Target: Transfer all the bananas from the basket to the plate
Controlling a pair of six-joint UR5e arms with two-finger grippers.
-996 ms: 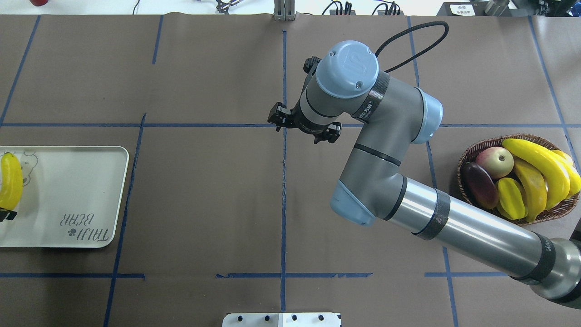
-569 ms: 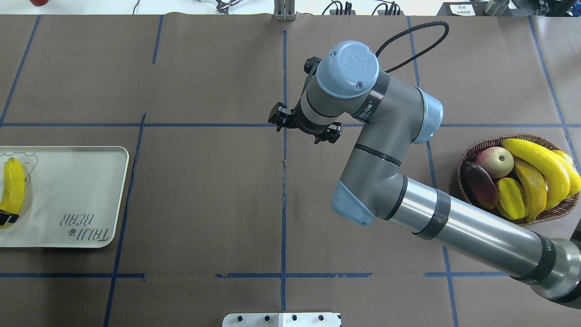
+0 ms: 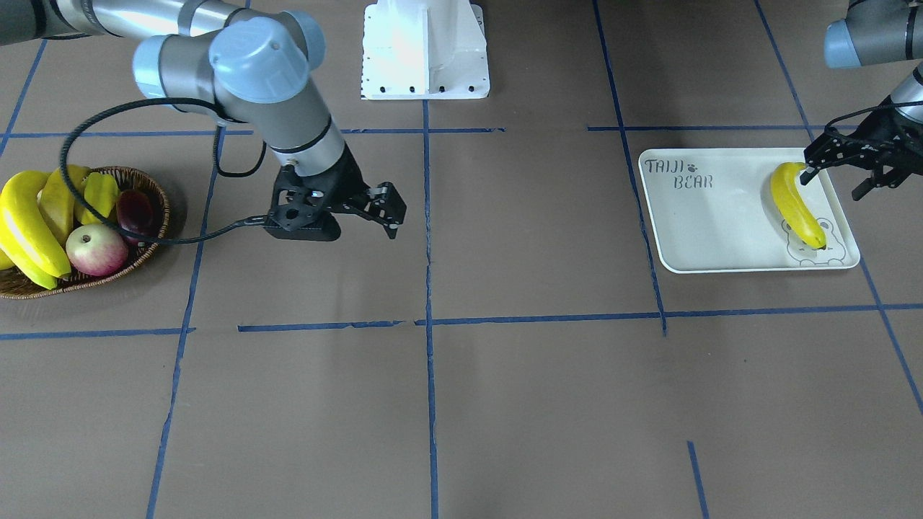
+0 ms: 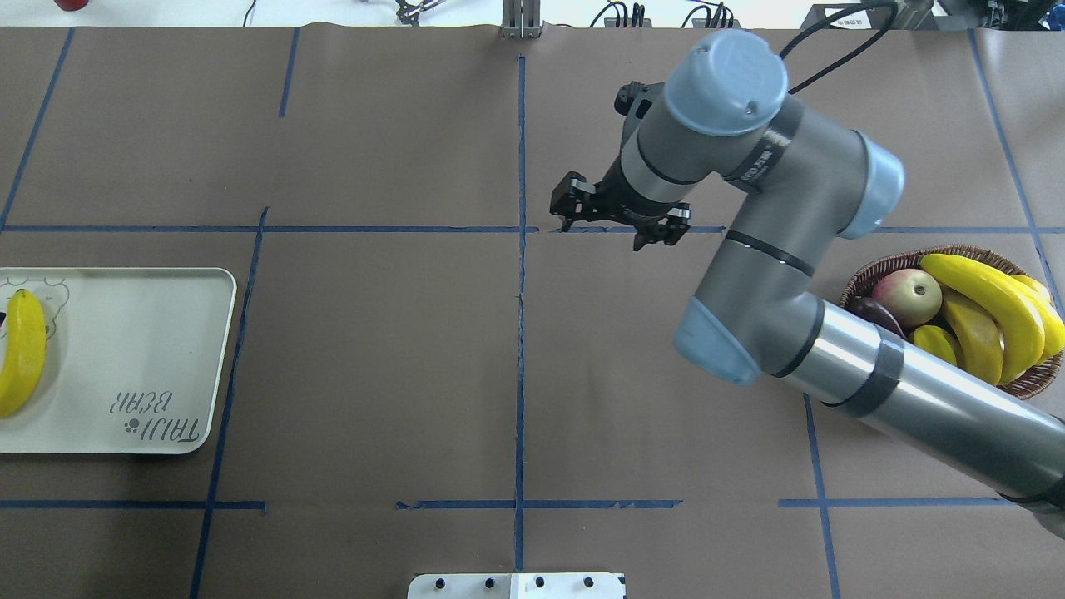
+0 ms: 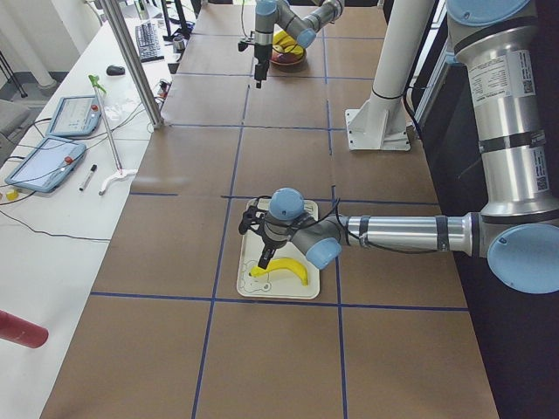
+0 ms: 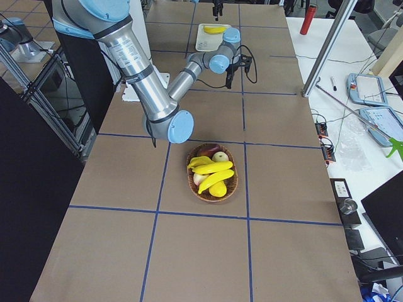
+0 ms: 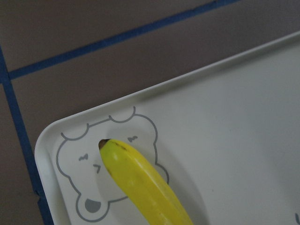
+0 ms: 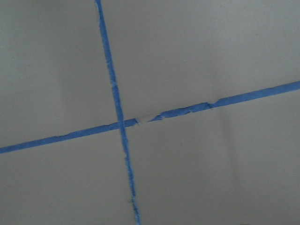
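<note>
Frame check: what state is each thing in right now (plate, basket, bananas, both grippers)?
plate: holds one banana, lying flat.
basket: holds the other bananas and other fruit.
left gripper: open, empty, above the plate.
right gripper: open, empty, short of the basket.

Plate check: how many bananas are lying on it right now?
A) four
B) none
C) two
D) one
D: a single banana lies on the plate, one tip over the bear drawing, while the other bananas are in the basket.
</note>
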